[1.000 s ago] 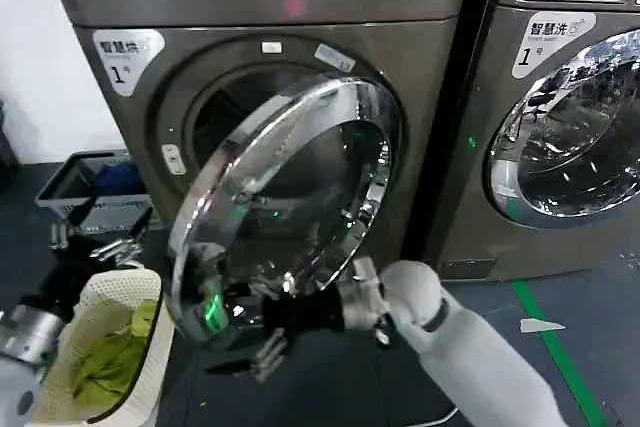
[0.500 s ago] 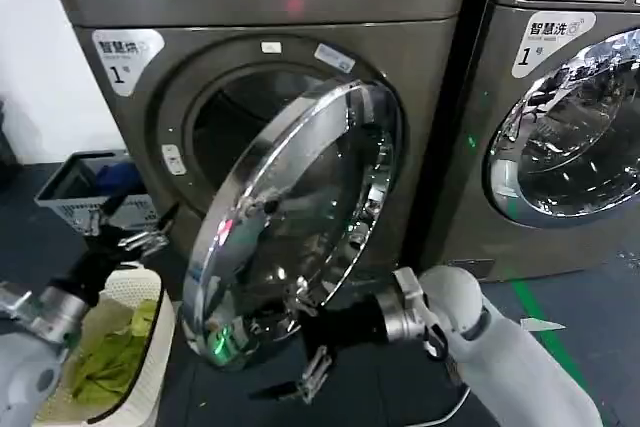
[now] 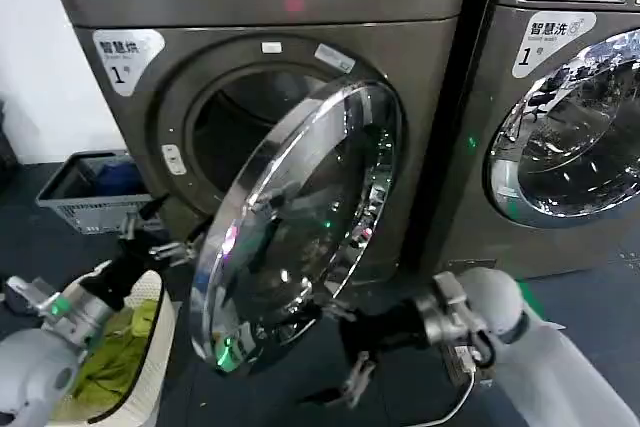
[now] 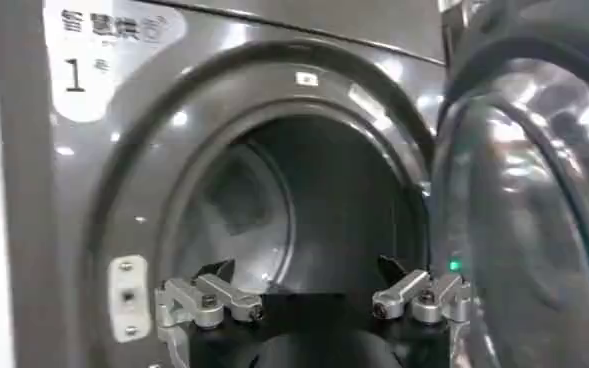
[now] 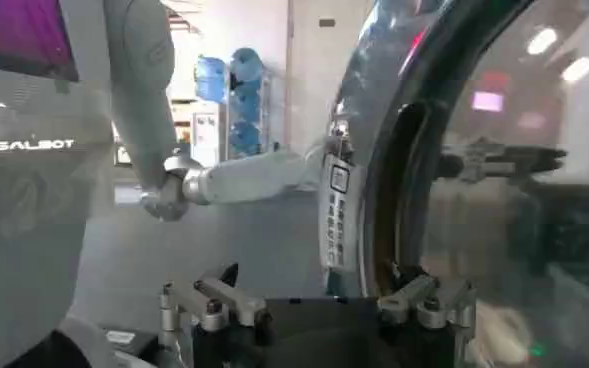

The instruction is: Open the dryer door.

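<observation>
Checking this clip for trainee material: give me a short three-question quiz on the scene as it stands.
1. True or false: the dryer door stands closed against the drum opening.
2. Which hand is just below the door's lower edge? A) left hand B) right hand
3. Fill in: the basket beside the left arm holds ____ cloth.

Key: 1 false, it is swung partly open. 2 B. 3 green.
</observation>
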Robot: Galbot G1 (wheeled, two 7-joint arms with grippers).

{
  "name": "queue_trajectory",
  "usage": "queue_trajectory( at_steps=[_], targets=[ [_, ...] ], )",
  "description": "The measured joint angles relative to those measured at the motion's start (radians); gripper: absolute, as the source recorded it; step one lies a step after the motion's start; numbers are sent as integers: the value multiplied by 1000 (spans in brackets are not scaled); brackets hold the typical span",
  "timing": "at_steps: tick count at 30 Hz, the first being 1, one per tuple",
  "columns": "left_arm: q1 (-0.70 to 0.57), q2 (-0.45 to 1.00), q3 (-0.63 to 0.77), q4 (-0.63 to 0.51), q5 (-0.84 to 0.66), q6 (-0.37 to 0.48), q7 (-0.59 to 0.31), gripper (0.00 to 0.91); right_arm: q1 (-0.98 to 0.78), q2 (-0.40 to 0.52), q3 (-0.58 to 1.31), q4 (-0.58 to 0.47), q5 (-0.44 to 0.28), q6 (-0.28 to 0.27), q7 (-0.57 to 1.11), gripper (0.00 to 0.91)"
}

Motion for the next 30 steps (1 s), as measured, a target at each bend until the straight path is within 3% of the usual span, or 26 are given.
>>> queue_trajectory(
  at_steps=[8,17,30],
  targets=[
    [-11,17,43,-6,2,0,11,907,-104,-22,212,-14,-4,6,-45,907],
    [-25,24,84,-20,1,1,29,907,-173,-4,415,-75,-65,28,-51,907],
    [-67,39,137,-32,-18,5,67,907,-226,69,752,-211,-38,64,28,907]
  ],
)
